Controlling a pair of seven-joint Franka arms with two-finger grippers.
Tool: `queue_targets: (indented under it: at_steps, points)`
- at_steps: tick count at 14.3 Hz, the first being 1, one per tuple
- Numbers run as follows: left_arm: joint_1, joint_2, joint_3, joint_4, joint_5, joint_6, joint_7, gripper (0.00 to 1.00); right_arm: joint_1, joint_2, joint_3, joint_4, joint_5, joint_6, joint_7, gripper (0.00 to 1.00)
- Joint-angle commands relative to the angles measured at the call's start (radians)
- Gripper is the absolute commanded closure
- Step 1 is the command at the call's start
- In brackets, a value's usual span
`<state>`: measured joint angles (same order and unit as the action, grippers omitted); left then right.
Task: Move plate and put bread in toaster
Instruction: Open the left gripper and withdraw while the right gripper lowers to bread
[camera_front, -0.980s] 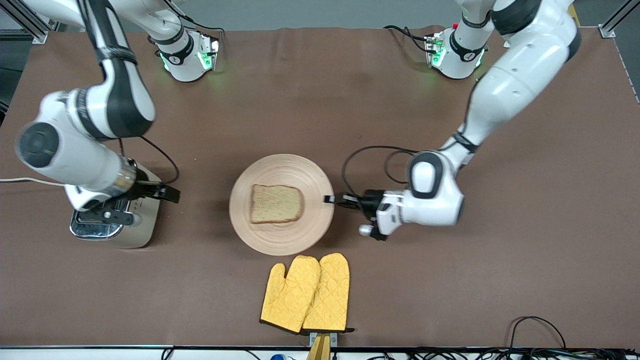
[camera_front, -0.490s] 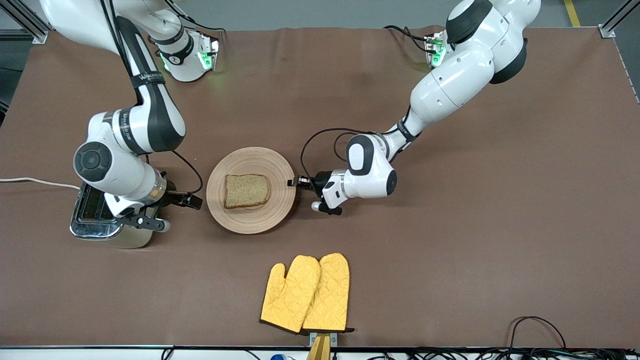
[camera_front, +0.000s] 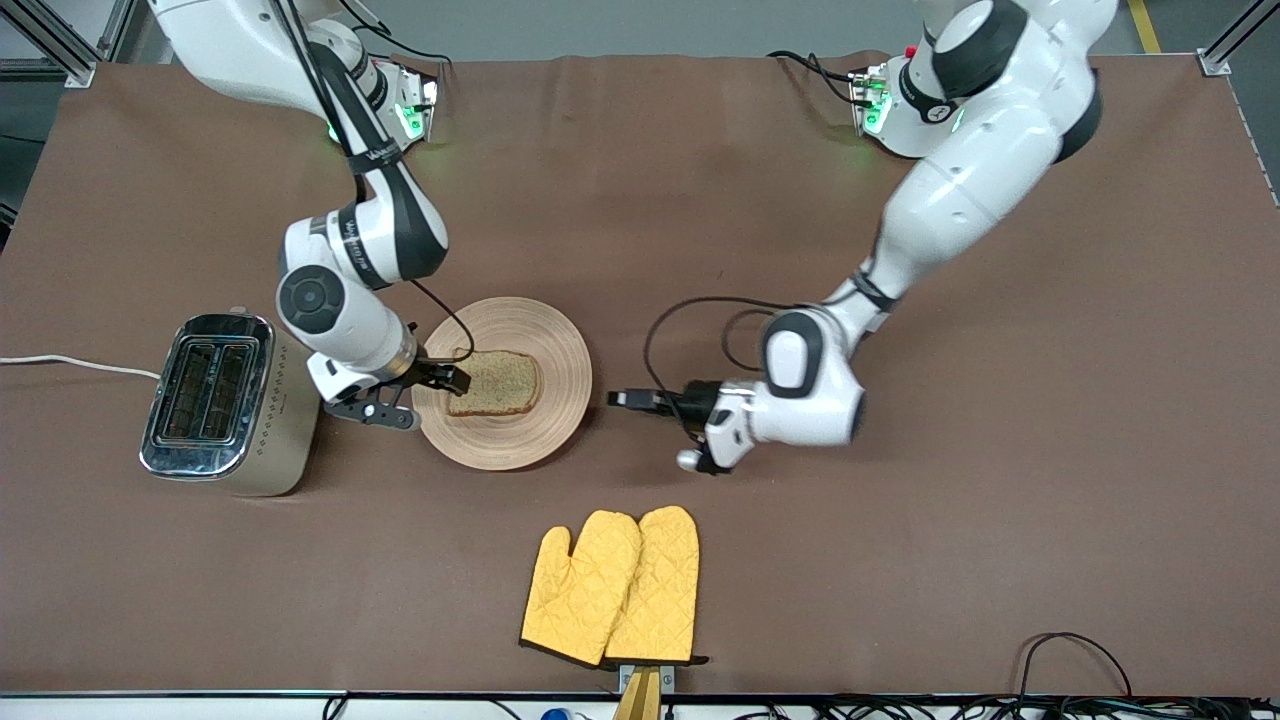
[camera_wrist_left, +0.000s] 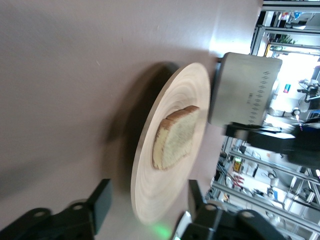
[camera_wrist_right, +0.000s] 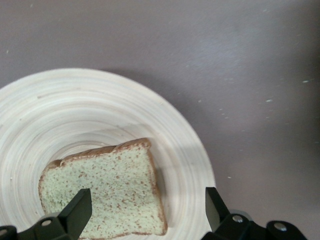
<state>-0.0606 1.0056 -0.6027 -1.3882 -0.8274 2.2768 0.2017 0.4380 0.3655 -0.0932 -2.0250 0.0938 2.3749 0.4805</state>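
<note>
The brown cloth-covered table (camera_front: 700, 250) carries all items. The round tan wooden plate (camera_front: 545, 440) lies beside the cream chrome-topped toaster (camera_front: 225, 405). The brown speckled bread slice (camera_front: 497, 383) rests on the plate. The right gripper (camera_front: 452, 380) is over the slice, fingers spread wide, holding nothing. The left gripper (camera_front: 625, 399) is low, near the plate rim, apart from it, fingers parted, empty.

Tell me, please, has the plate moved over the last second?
Yes. The plate has slid toward the toaster, at the right arm's end of the table, away from the yellow oven mitts.
</note>
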Motion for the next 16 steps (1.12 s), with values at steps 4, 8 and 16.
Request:
queue_targets:
  at_steps: [4,8,16]
  points:
    - [0.263,-0.168,-0.006,-0.008,0.389,-0.282,-0.110,0.00,0.045,0.030,-0.006,-0.064,0.004,0.133,0.009,0.34]
    - [0.329,-0.199,-0.022,0.118,0.683,-0.483,-0.081,0.00,0.080,0.039,-0.006,-0.051,0.004,0.133,0.080,0.42]
    - [0.312,-0.496,-0.017,0.213,1.122,-0.643,0.033,0.00,0.211,0.119,-0.011,0.029,-0.011,0.130,0.335,0.42]
